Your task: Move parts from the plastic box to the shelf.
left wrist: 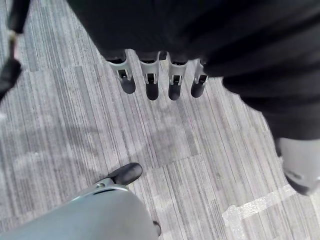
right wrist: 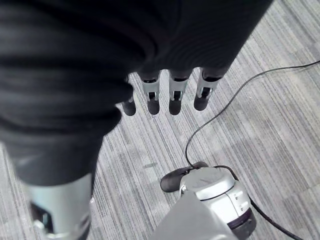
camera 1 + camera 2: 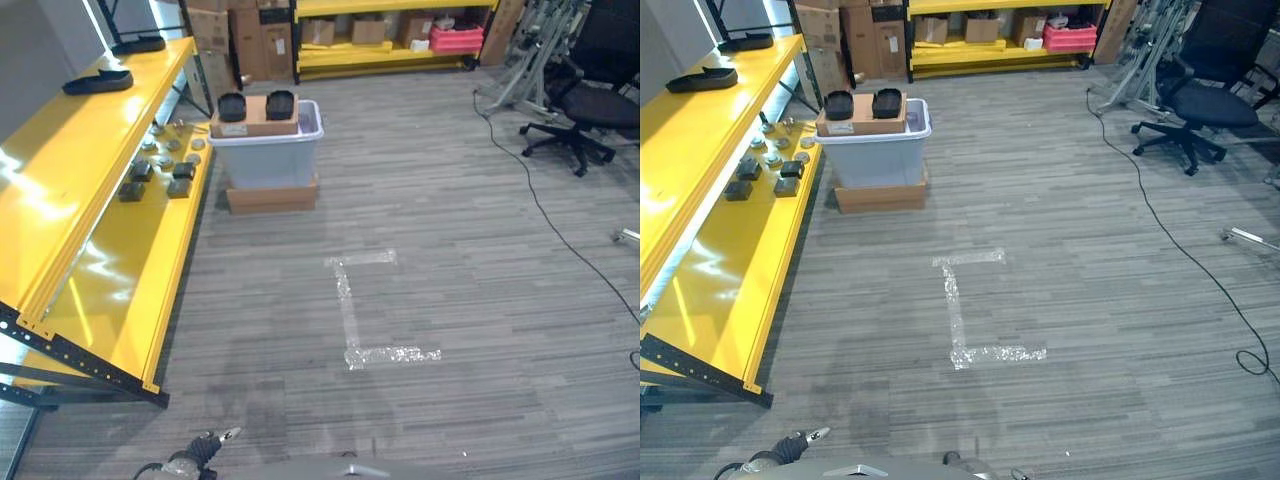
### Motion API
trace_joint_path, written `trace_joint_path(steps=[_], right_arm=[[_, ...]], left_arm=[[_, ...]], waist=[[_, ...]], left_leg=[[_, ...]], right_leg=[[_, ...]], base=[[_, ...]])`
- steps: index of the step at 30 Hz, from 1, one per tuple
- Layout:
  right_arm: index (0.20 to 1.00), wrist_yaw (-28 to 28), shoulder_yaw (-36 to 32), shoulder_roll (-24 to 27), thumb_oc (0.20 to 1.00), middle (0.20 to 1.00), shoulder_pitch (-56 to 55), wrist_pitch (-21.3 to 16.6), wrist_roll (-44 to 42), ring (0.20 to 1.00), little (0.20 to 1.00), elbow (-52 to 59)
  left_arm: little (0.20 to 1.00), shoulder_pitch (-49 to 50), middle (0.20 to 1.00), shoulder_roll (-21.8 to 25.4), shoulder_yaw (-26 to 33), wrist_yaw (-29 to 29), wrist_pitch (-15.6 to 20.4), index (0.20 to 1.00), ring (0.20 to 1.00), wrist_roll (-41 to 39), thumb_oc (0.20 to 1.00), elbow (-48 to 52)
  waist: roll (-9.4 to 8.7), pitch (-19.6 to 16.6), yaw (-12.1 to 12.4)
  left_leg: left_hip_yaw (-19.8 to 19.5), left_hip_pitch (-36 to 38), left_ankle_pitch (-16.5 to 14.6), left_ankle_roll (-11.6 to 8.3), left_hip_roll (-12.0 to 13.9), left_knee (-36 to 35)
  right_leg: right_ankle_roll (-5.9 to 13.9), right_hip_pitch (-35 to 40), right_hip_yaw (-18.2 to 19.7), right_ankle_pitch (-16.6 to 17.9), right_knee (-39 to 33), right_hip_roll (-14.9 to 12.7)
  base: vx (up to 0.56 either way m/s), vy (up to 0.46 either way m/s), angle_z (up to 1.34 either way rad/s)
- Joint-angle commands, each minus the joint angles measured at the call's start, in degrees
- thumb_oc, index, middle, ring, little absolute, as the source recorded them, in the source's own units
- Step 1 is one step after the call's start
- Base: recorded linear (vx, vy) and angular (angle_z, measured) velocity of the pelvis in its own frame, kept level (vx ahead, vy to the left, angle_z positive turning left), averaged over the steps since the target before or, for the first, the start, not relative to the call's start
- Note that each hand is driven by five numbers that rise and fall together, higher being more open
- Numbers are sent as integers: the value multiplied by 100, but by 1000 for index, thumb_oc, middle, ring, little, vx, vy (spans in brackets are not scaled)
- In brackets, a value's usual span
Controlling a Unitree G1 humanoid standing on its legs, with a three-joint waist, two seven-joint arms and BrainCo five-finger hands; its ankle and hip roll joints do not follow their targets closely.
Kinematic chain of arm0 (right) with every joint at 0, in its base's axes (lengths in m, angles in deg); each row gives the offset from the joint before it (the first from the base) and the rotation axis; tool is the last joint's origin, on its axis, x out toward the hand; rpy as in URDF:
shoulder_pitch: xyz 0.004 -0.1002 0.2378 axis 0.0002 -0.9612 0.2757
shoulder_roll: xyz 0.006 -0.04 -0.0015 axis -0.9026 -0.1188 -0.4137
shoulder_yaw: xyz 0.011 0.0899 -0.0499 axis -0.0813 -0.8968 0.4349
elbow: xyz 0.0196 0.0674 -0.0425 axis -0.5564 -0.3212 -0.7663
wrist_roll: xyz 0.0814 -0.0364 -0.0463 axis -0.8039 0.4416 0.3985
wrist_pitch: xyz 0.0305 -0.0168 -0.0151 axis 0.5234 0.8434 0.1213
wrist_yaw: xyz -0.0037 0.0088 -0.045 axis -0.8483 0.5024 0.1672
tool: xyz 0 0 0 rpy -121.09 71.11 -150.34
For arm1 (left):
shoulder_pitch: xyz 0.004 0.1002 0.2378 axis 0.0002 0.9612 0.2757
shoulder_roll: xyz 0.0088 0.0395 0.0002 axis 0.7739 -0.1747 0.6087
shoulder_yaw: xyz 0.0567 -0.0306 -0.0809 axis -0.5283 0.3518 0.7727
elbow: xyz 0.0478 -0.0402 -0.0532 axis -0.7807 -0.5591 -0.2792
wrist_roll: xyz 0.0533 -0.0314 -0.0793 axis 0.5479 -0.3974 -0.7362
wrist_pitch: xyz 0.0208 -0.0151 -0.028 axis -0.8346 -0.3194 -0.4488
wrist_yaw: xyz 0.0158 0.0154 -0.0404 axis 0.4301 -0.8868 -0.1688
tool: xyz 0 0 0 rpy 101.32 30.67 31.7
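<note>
**Both hands empty, box and shelf well ahead**

Nearest, the left hand [image 1: 160, 82] hangs over bare grey floor, its fingers straight and relaxed, spread in a row and touching nothing; it also peeks in at the bottom edge of the left eye view; the right hand [image 2: 172, 95] hangs likewise over the floor, fingers loose and extended, nothing between them and the thumb — so neither hand carries a part, which I judge fits a robot that stands off from the work and has a walk ahead of it.

Further out, strips of pale tape [image 3: 352, 310] lie on the floor in a bracket shape, probably a standing mark.

To the robot's left runs the yellow shelf [image 3: 110, 290], its long front edge reaching from near to far; toward the far end of its lower deck sit several small parts [image 3: 160, 170] — dark blocks and round metal pieces — grouped close to the front edge, likely those already delivered; on the upper deck lie two flat black pieces [image 3: 98, 80].

Near that far end, the plastic box [image 3: 268, 150] stands on a flat cardboard base [image 3: 272, 196], beside the shelf so the carry is short; a cardboard tray [image 3: 256, 112] with two black round parts [image 3: 232, 104] rests across its rim.

Farthest off stand more yellow racking with cartons [image 3: 380, 35] and an office chair [image 3: 590, 110], well apart from the work.
</note>
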Motion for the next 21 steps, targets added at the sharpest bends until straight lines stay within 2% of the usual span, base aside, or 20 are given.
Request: trace_joint_path(steps=[1,7,21], right_arm=[[1000,49,181,15,1000,1000,255,-134,163,1000,1000,-331],[1000,55,476,14,1000,1000,367,-164,512,1000,1000,-211],[1000,-122,585,-46,1000,1000,529,-89,427,1000,1000,-276]], left_arm=[[1000,-323,1000,71,39,105,134,1000,1000,120,1000,-265],[1000,-333,1000,35,-34,163,142,1000,1000,179,1000,-295],[1000,-283,1000,79,-129,164,111,1000,1000,405,1000,-339]], waist=[[-36,-168,38],[-60,-144,84],[-101,-227,262]], left_leg=[[-117,224,-187,-476,372,-47],[-145,203,-144,-533,441,-47],[-325,296,-166,-524,422,-47]], right_leg=[[545,0,-61,85,35,-405],[510,22,-130,61,13,-353],[499,243,-354,-57,5,-358]], base=[[0,0,0],[6,-16,1],[25,4,8]])
